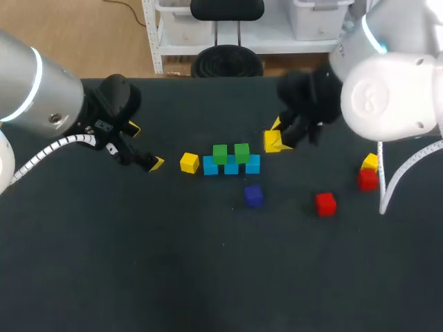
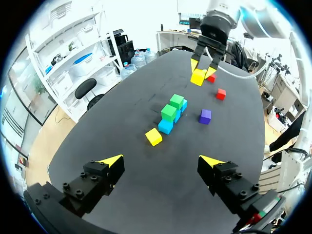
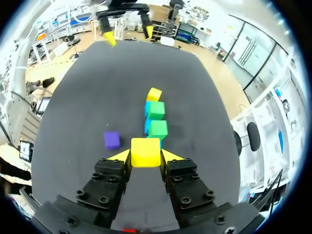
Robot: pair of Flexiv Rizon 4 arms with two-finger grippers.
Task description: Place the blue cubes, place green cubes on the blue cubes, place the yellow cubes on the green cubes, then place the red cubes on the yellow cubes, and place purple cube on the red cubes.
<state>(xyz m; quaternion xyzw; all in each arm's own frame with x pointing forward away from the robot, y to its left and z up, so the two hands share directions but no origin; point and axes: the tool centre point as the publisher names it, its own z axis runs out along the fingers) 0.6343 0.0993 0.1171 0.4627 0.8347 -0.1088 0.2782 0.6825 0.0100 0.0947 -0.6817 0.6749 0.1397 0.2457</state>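
Observation:
Three blue cubes (image 1: 231, 167) stand in a row mid-table with two green cubes (image 1: 230, 153) on top of them. My right gripper (image 1: 277, 140) is shut on a yellow cube (image 3: 146, 152), held in the air just right of the row, short of the green cubes (image 3: 157, 128). Another yellow cube (image 1: 189, 162) rests on the table at the row's left end. In front of the row lie the purple cube (image 1: 253, 196) and a red cube (image 1: 325, 204). My left gripper (image 2: 161, 161) stands open and empty, left of the row.
A second red cube (image 1: 367, 180) and a yellow cube (image 1: 370, 162) sit together near the right side, under my right arm. The dark table (image 1: 208, 277) has bare surface across its front half.

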